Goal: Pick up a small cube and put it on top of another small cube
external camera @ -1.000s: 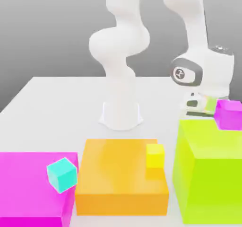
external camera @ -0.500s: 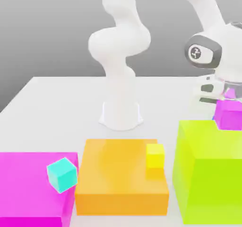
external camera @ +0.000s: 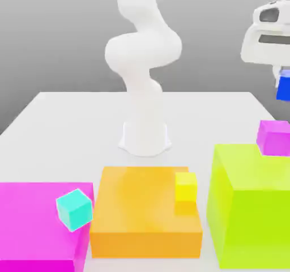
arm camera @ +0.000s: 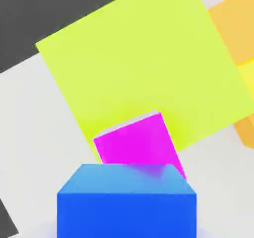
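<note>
High at the exterior view's right edge, my gripper is shut on the small cube, a deep-blue one that hangs in the air. Below it a small magenta cube rests on the back corner of the big lime block. In the hand view the blue cube sits close under the camera, with the magenta cube and the lime block's top beyond it. The blue cube is well above the magenta one and touches nothing else.
A small yellow cube lies on the big orange block. A small cyan cube sits on the big magenta block at the exterior view's left. The arm's white base stands mid-table.
My hand has risen from behind the lime block, going up and toward the exterior view's right. The blue cube came up with it into sight. The other cubes have stayed put.
</note>
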Controlling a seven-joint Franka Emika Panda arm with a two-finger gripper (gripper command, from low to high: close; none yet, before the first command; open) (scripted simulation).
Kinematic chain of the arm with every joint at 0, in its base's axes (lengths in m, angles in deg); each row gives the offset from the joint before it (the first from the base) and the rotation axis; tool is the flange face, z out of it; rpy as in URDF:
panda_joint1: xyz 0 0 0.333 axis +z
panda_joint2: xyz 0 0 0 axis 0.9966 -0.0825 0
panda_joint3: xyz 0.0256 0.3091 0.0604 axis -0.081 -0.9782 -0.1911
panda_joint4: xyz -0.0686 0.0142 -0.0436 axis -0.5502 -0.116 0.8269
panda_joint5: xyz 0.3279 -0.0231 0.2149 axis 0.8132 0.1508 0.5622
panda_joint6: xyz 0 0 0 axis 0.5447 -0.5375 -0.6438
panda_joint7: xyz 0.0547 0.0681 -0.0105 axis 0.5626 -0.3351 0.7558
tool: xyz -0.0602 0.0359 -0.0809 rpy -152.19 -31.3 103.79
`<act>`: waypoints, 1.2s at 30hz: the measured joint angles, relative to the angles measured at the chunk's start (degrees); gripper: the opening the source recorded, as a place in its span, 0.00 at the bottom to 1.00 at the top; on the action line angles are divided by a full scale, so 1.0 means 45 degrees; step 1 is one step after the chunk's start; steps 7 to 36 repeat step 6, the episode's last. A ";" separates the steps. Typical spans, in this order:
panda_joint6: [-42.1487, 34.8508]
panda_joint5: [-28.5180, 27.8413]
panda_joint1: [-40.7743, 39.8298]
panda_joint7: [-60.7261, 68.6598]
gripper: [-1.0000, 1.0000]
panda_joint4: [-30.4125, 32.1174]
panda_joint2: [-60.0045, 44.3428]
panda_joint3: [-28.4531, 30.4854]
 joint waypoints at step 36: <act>0.0881 -0.0045 -0.0024 -0.0042 1.00 0.0538 -0.0336 -0.0025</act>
